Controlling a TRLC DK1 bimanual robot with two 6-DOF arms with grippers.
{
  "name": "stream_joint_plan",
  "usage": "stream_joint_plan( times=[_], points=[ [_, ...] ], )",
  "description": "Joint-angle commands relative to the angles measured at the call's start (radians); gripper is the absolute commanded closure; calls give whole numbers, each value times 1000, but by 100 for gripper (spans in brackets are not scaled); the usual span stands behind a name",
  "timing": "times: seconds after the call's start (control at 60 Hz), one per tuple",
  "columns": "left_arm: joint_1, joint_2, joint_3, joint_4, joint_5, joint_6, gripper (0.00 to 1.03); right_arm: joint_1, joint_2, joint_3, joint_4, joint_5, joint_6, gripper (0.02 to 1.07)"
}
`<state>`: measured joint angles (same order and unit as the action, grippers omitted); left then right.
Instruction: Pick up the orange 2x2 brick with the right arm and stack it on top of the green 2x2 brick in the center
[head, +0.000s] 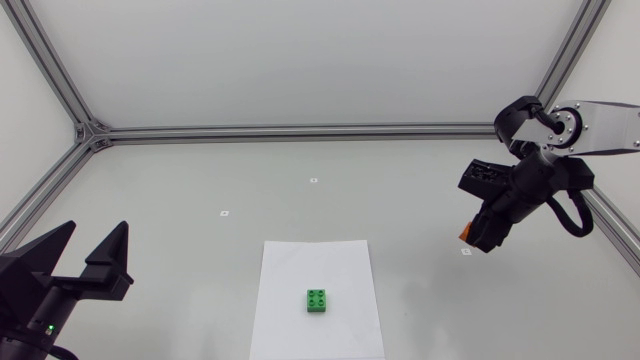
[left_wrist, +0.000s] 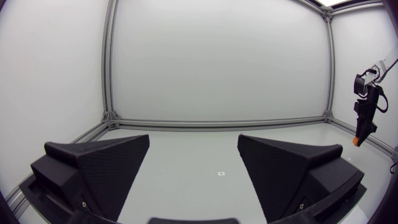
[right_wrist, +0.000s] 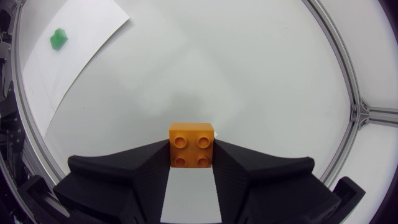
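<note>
The orange 2x2 brick (right_wrist: 192, 145) is clasped in the right gripper (head: 474, 238) at mid-right; the left gripper (head: 95, 236), lower left, is held spread.

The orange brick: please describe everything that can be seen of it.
The orange brick is a glossy, plastic-looking 2x2 block with four round studs on top. It is clamped between the fingers of the right gripper, which touch two opposite sides, studs facing the wrist camera. It appears lifted off the table, far from the green brick on the white sheet.
</note>
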<state>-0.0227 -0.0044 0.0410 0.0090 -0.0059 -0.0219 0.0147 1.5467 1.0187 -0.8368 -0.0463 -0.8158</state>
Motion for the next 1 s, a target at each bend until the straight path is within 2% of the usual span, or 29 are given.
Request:
stream_joint_plan(
  times=[0.0, 0.267, 0.533, 0.683, 0.8, 0.983],
  points=[
    [3, -8, -41, -15, 4, 13, 4, 57, -37, -68, -15, 29, -26, 102],
    [3, -8, -41, -15, 4, 13, 4, 249, -96, -112, -39, 40, 38, 102],
    [3, -8, -41, -15, 4, 13, 4, 542, -109, -137, -18, 42, 159, 102],
    [3, -8, -41, -15, 4, 13, 4, 702, -62, -117, 16, 89, 193, 102],
    [3, -8, -41, -15, 4, 13, 4, 795, 9, -69, 15, 89, 254, 102],
    [3, -8, -41, -15, 4, 13, 4, 870, 92, 6, 30, 88, 279, 102]
  ],
)
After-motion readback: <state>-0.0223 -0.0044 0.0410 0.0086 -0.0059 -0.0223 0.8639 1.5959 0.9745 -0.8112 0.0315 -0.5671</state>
